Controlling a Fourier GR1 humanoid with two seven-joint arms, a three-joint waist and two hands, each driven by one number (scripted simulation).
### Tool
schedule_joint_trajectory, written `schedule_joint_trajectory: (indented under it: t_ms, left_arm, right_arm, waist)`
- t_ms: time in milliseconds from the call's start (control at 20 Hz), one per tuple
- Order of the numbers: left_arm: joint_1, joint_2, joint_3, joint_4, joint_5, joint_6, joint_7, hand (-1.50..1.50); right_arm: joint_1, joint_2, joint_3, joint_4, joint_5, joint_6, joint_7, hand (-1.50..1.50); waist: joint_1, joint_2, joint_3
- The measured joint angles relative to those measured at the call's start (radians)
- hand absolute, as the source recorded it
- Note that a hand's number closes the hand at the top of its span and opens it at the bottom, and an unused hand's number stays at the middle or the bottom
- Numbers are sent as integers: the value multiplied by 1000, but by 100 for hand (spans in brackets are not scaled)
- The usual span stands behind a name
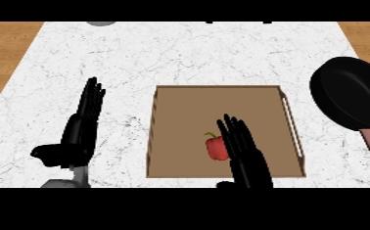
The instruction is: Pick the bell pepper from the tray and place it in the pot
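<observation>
Evidently poised to grasp, the right hand [247, 155] hovers with straight, released fingers [233, 128] beside the small red bell pepper [215, 148] in the brown wooden tray [166, 126]; the black round pot [345, 92] waits right, the left hand [78, 133] rests open on the white marble bench [180, 53]

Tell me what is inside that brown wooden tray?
A red bell pepper lies in the brown wooden tray. The black right robot hand covers the pepper's right side.

You have open marble counter [180, 53] beyond the tray [217, 97]; its low walls ring the pepper [215, 148], and the black pot [347, 92] blocks the right edge.
</observation>
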Motion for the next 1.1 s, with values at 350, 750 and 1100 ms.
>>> schedule_joint_trajectory:
  t_ms: [350,750,1100]
  left_arm:
    - [9,-11,6,-31,-19,-8,25,0]
    - [3,-32,27,4,-40,-27,1,0]
    - [-21,-40,11,7,-51,-31,0,0]
  right_arm:
    - [-25,-13,-12,25,27,-94,-49,150]
    - [-81,-6,-21,77,53,-170,-60,150]
    - [-318,3,-180,211,-13,258,174,150]
  waist:
    - [0,-1,-1]
    - [-2,-3,-1]
    - [30,13,-1]
